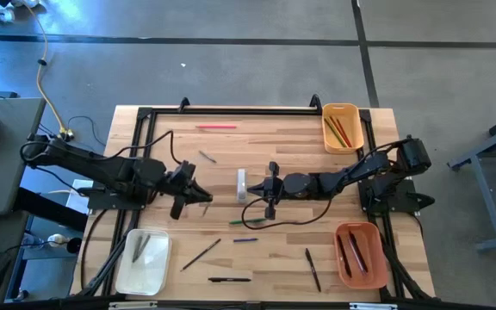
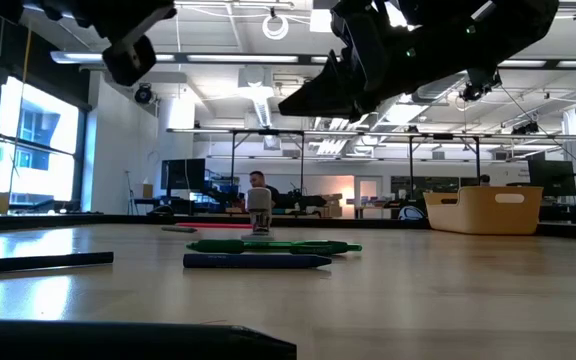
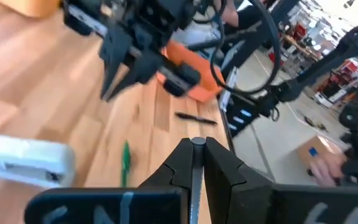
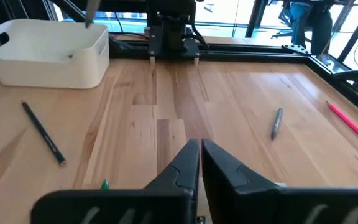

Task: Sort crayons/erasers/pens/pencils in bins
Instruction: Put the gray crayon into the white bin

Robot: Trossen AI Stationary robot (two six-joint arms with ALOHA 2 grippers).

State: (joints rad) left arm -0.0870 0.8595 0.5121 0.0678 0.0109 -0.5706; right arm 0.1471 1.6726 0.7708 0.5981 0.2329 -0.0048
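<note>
Lying crosswise near the right gripper's pressed-together fingers — green pencil, ends pointing left-right.

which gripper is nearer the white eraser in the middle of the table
Right. The right gripper sits just beside the white eraser, fingers shut on nothing. The left gripper is farther off on the eraser's other side.
</note>
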